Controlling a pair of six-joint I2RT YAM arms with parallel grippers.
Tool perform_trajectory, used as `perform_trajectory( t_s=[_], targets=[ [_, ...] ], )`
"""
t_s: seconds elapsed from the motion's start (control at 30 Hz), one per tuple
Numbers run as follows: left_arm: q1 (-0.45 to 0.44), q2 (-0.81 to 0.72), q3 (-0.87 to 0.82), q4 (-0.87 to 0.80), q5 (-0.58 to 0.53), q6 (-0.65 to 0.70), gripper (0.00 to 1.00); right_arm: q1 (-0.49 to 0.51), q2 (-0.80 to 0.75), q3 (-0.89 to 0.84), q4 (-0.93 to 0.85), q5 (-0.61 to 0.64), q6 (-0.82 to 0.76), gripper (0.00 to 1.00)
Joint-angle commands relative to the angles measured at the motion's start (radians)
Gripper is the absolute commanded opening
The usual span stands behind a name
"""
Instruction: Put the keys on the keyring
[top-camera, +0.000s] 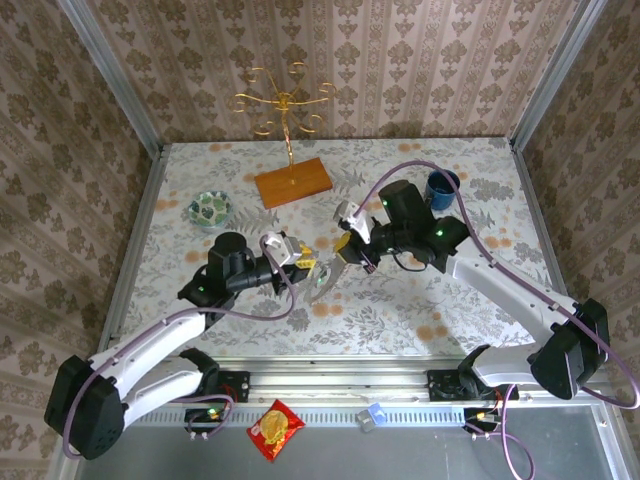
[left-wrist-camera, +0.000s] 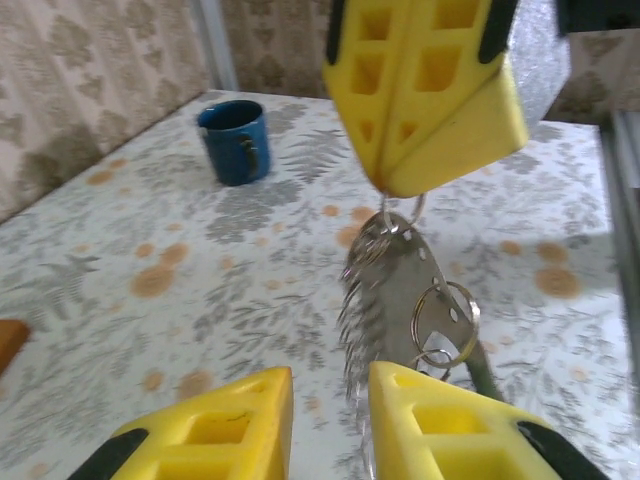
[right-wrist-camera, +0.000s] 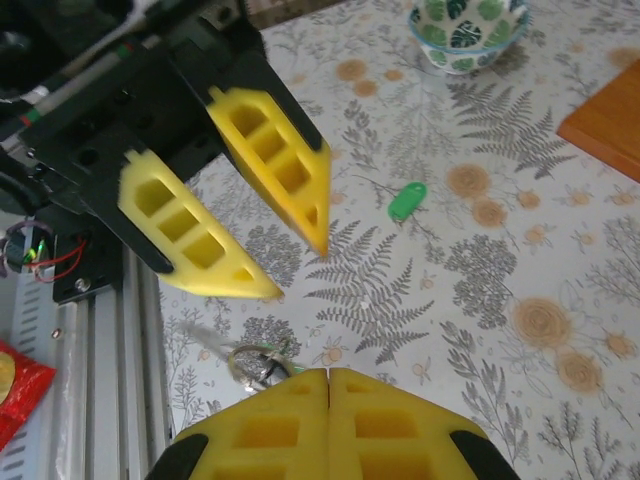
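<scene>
My right gripper (top-camera: 340, 250) is shut on the keyring (left-wrist-camera: 400, 290), a flat grey band that hangs from its fingertips (left-wrist-camera: 420, 150) above the table together with small wire rings (left-wrist-camera: 445, 320). A green sliver (left-wrist-camera: 485, 375) of one of the keys shows behind those rings. In the right wrist view the bunch (right-wrist-camera: 255, 365) sits just left of my shut right gripper (right-wrist-camera: 328, 385). My left gripper (left-wrist-camera: 330, 410) faces it from below with its jaws apart, and the band's blurred lower end reaches the gap. A second green key (right-wrist-camera: 407, 200) lies loose on the tablecloth beyond the left fingers (right-wrist-camera: 290, 180).
A blue cup (top-camera: 441, 186) stands at the back right, a patterned bowl (top-camera: 210, 209) at the left. The gold wire stand on its wooden base (top-camera: 291, 183) is at the back middle. A red snack packet (top-camera: 275, 430) lies on the near rail.
</scene>
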Motion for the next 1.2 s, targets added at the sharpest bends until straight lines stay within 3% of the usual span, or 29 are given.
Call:
perform_trajectory(
  t_s=[0.0,0.3,0.8,1.17],
  targets=[
    [0.011,0.017,0.032,0.038,0.148,0.006,0.23,0.017,-0.019,0.009,0.017,-0.050,-0.054,0.00],
    [0.026,0.061,0.043,0.084,0.254,-0.036,0.24,0.053,0.001,0.027,0.004,-0.055,-0.072,0.00],
    [0.028,0.107,0.023,0.186,0.320,-0.108,0.24,0.080,0.017,0.046,0.023,-0.065,-0.058,0.00],
    [0.028,0.137,0.027,0.222,0.348,-0.139,0.14,0.096,0.025,0.048,0.052,-0.063,-0.037,0.00]
  ],
)
